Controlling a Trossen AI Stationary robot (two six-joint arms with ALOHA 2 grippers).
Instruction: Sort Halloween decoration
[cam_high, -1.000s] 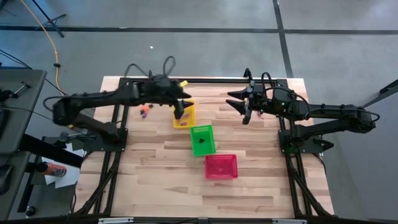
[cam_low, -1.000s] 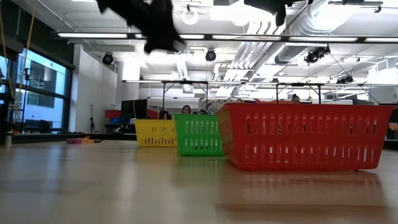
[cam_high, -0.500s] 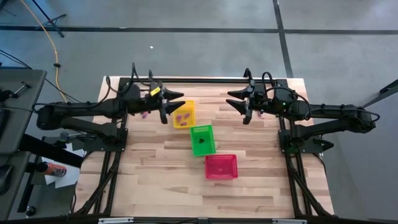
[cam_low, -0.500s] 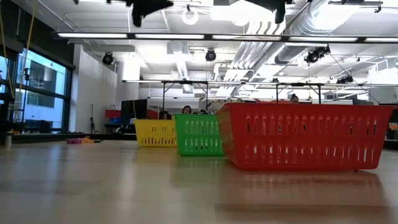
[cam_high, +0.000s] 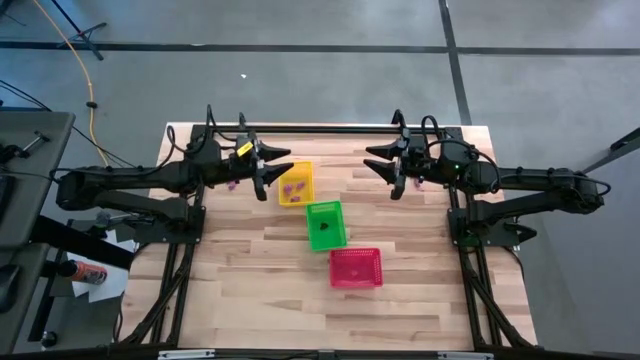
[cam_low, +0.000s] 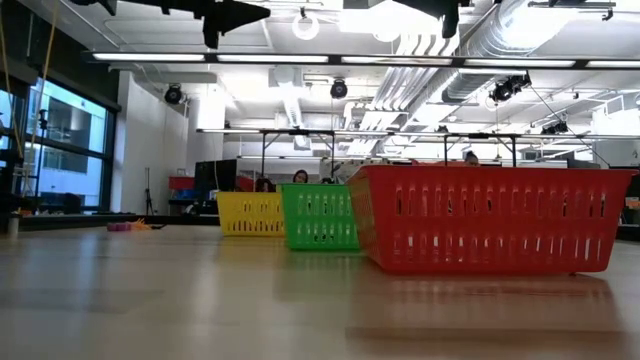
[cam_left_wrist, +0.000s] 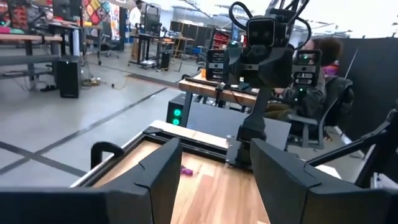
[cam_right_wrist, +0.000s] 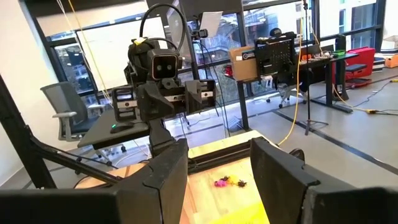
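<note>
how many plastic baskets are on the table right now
3, in a diagonal row down the table's middle: the yellow basket nearest the left gripper, the green basket in the centre, and the red basket nearest the front edge.

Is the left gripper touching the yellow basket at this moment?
Apart. In the high view the left gripper is open, with its fingertips over the yellow basket's edge. The low view shows it high above the table.

You see three baskets in a diagonal row; take the middle basket (cam_high: 325, 225) as landmark. One basket (cam_high: 295, 184) lies behind-left of it, one (cam_high: 356, 268) before-right; loose trinkets (cam_high: 232, 181) lie farther left.
</note>
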